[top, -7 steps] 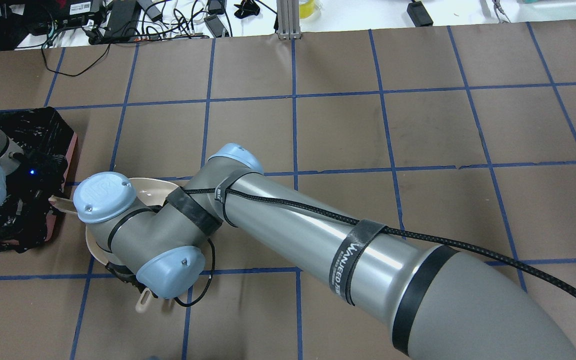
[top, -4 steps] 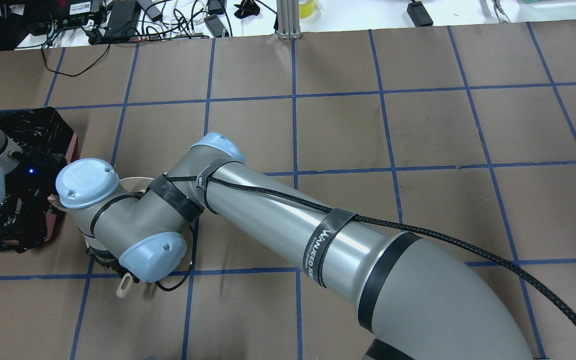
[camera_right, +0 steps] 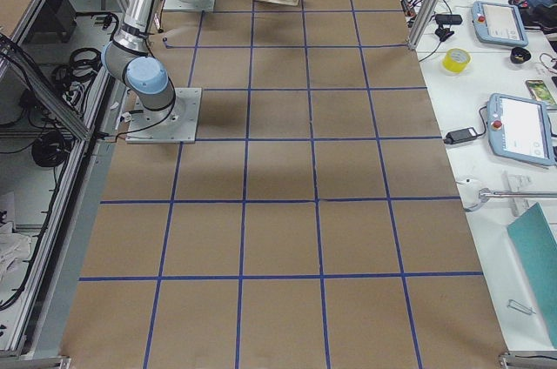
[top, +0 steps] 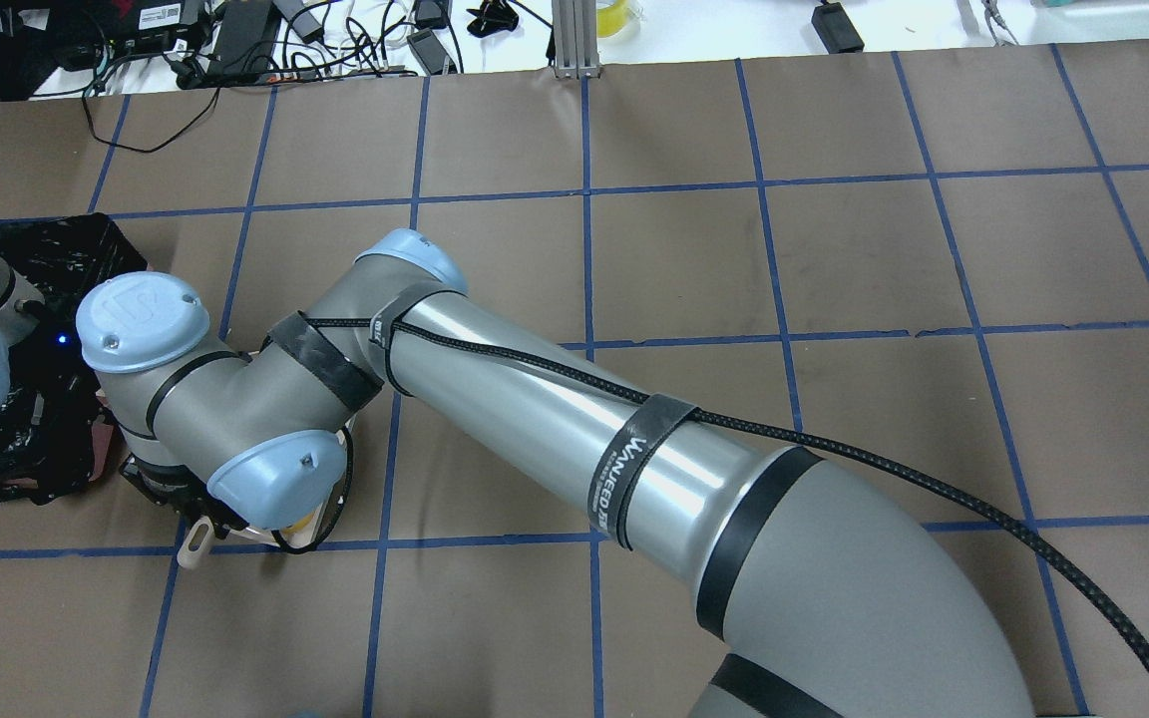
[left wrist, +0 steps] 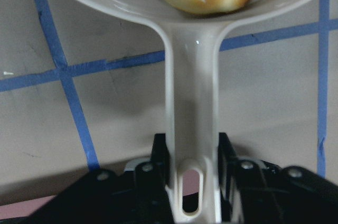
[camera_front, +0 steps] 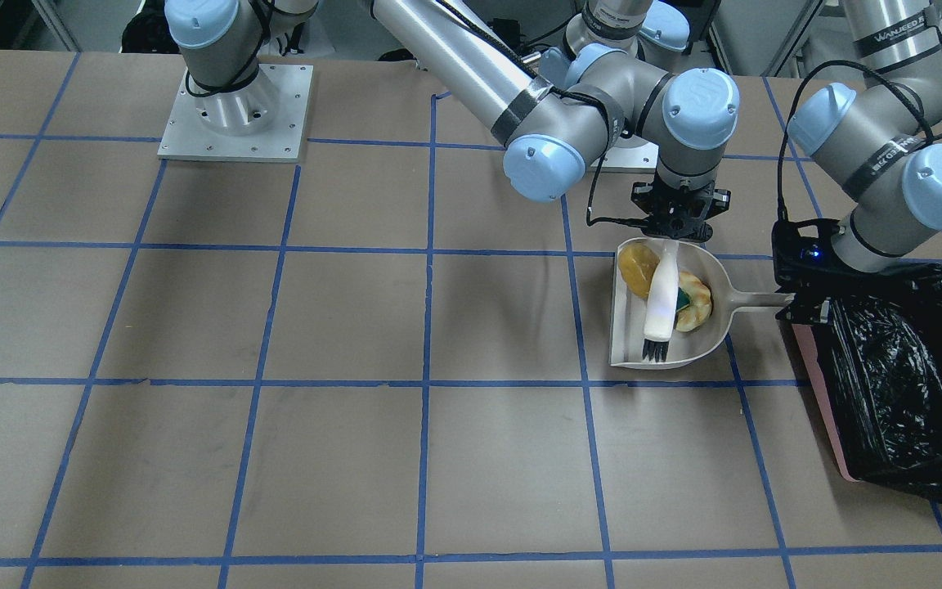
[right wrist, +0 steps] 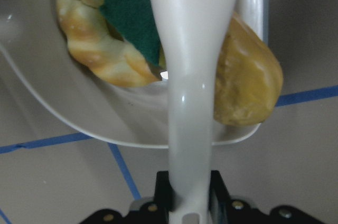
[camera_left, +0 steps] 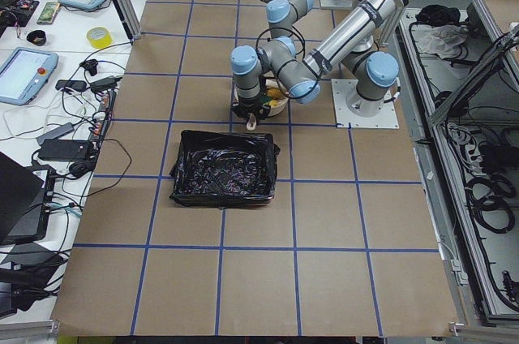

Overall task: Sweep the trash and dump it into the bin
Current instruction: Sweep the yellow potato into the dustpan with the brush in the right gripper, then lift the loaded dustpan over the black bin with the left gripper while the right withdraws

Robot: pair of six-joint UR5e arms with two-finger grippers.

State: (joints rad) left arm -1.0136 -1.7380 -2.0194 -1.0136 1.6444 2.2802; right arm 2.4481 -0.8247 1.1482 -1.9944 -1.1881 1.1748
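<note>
Sweep looked done: trash (camera_front: pixel 696 301) sat in dustpan (camera_front: pixel 626 337), centre-right; dump into bin (camera_front: pixel 888 384) not yet done. Left claw (left wrist: pixel 193 167) gripped pan's handle, right claw (right wrist: pixel 189 192) the brush (camera_front: pixel 661 303).

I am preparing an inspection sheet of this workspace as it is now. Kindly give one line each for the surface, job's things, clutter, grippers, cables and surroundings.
Surface: table, brown paper with a blue tape grid.
Job's things: potato lump, bread piece and sponge all lie in the dustpan; the brush reaches over them; the bin, lined with a black bag, stands beside the dustpan.
Clutter: tape roll and tablet on the side bench.
Grippers: right gripper shut on the brush; left gripper shut on the dustpan's handle.
Cables: black cable strapped along the right arm.
Surroundings: wiring bundles beyond the table's edge.
</note>
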